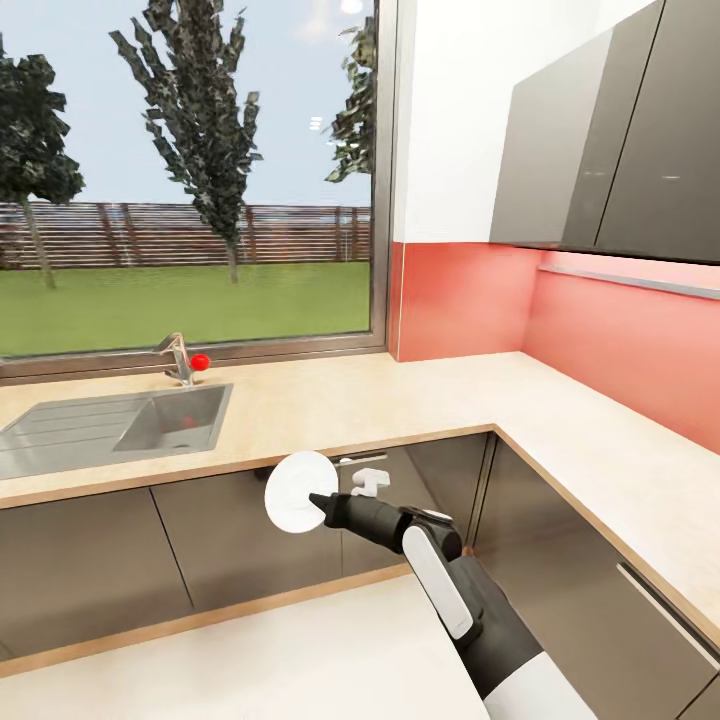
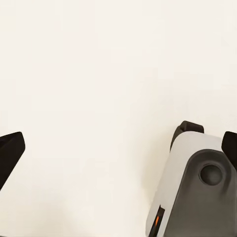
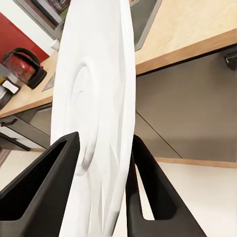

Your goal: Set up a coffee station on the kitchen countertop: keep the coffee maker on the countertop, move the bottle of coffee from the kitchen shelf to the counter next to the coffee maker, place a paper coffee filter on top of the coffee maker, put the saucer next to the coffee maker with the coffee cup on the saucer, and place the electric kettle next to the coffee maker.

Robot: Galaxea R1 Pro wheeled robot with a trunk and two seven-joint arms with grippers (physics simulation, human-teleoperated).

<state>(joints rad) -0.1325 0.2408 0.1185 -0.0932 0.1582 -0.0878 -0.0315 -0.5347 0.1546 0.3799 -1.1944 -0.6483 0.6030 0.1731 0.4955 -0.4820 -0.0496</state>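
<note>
My right gripper (image 1: 322,500) is shut on the saucer (image 1: 296,492), a plain white round plate held on edge in front of the dark cabinet fronts, just below the kitchen countertop's (image 1: 400,400) front edge. In the right wrist view the saucer (image 3: 94,98) stands between the two black fingers (image 3: 47,177), with the gripper (image 3: 103,143) closed on its rim. Far along the countertop (image 3: 197,29) in that view sits the electric kettle (image 3: 22,66), dark and rounded with a black handle. My left gripper (image 2: 121,148) is open over a pale floor, its fingertips (image 2: 10,153) far apart.
A steel sink (image 1: 170,420) with a faucet (image 1: 180,360) is set in the counter under the large window. The counter turns a corner and runs along the pink wall at the right, under dark wall cabinets (image 1: 610,140). A pale surface lies between me and the cabinet fronts.
</note>
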